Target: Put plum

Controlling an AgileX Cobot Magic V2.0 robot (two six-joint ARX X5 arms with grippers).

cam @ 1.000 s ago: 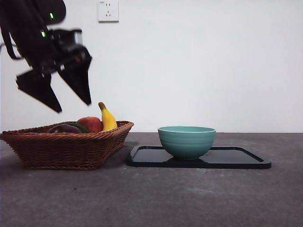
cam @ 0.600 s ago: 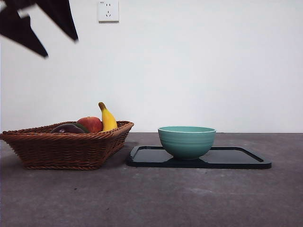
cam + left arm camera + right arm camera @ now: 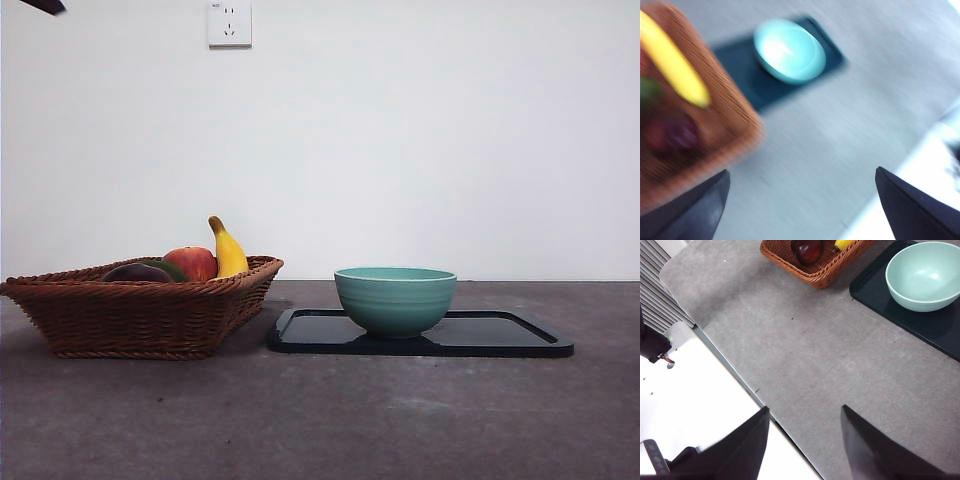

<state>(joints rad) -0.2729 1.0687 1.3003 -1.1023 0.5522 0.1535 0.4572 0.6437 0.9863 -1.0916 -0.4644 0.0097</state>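
Front view shows the plum (image 3: 137, 272) lying in the wicker basket (image 3: 140, 318) at the lower left of the frame, beside a red apple (image 3: 191, 263) and a banana (image 3: 227, 250). Right of the basket, a teal bowl (image 3: 395, 299) sits on a black tray (image 3: 500, 335) on the grey counter (image 3: 400, 420). Left gripper (image 3: 800, 205) and right gripper (image 3: 805, 440) both hang high above the counter, fingers apart, holding nothing.

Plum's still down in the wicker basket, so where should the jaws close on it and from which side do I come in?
Come from above. The plum lies low in the basket, its raised rim blocking a sideways approach. Close across the widest part of its round body, keeping the jaws away from the neighbouring apple and banana. Its glossy skin may slip, so centre the grip.
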